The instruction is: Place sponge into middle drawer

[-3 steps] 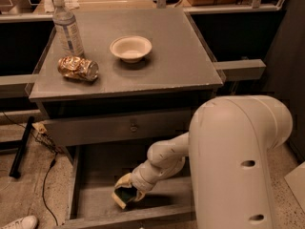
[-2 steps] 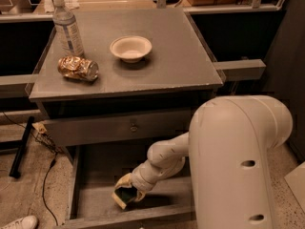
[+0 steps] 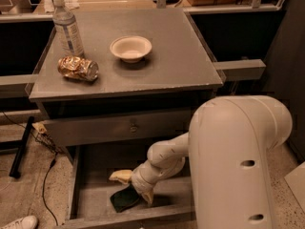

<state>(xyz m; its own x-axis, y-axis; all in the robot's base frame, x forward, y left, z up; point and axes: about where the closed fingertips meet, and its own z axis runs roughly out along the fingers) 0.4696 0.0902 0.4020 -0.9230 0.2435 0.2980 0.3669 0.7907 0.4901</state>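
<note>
The middle drawer (image 3: 90, 194) is pulled out at the bottom of the grey cabinet, with its flat floor showing. The sponge (image 3: 125, 199) lies dark green side up on the drawer floor near the front wall. My gripper (image 3: 134, 187) reaches down into the drawer on the white arm, right above the sponge. It is open: one pale fingertip (image 3: 120, 176) sits behind the sponge and the other is at the sponge's right edge. The big white arm housing hides the right part of the drawer.
On the cabinet top (image 3: 181, 61) stand a water bottle (image 3: 67, 27), a crushed shiny can (image 3: 78, 68) and a white bowl (image 3: 131, 47). A closed drawer front with a round knob (image 3: 133, 127) is above the open drawer. Cables (image 3: 47, 175) and a shoe (image 3: 19, 222) lie on the floor at left.
The sponge was held upright between the fingers; now it lies flat on the drawer floor and the fingers have spread. The arm has hardly moved.
</note>
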